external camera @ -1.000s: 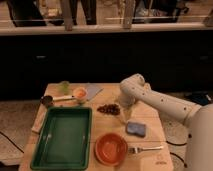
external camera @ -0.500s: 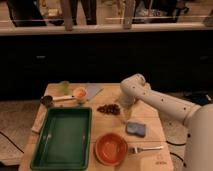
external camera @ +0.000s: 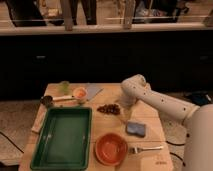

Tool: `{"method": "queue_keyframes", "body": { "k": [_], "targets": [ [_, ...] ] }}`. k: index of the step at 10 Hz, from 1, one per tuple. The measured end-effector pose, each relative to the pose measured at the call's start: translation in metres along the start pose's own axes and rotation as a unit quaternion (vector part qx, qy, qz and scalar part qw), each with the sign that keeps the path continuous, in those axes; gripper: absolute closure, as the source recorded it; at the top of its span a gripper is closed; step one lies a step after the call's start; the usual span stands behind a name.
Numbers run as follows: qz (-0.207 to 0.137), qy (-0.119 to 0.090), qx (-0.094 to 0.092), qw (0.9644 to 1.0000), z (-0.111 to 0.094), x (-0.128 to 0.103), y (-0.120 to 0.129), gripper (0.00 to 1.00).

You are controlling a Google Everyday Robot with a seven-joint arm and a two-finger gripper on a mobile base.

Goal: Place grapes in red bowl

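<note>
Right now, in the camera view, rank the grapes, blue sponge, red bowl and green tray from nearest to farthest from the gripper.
The gripper hangs open just right of the grapes.
1. Grapes, directly left of it.
2. Blue sponge, below, toward the front.
3. Red bowl, front centre.
4. Green tray, far left.

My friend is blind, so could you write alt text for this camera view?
A white robot arm reaches over a wooden table, its open gripper just right of dark grapes. Nearer the camera sit a red bowl, a green tray, a blue sponge and a fork.
</note>
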Motion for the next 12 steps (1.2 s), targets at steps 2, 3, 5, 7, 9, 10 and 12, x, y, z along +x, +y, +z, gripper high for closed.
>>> {"method": "queue_keyframes", "body": {
  "k": [2, 3, 5, 7, 9, 10, 12],
  "targets": [
    [-0.001, -0.002, -0.001, 1.0000, 0.0011, 0.0005, 0.0001, 0.25],
    [-0.002, -0.003, -0.002, 1.0000, 0.0013, 0.0010, 0.0002, 0.23],
    [-0.003, -0.005, -0.001, 1.0000, 0.0012, 0.0010, -0.0007, 0.20],
    [-0.005, -0.005, -0.004, 1.0000, 0.0020, 0.0002, -0.0009, 0.29],
    [-0.006, -0.007, -0.005, 0.9999, 0.0021, -0.0004, -0.0017, 0.36],
    [-0.007, -0.008, -0.005, 0.9999, 0.0020, -0.0003, -0.0018, 0.31],
    [-0.008, -0.009, -0.007, 0.9999, 0.0023, -0.0007, -0.0018, 0.24]
  ]
}}
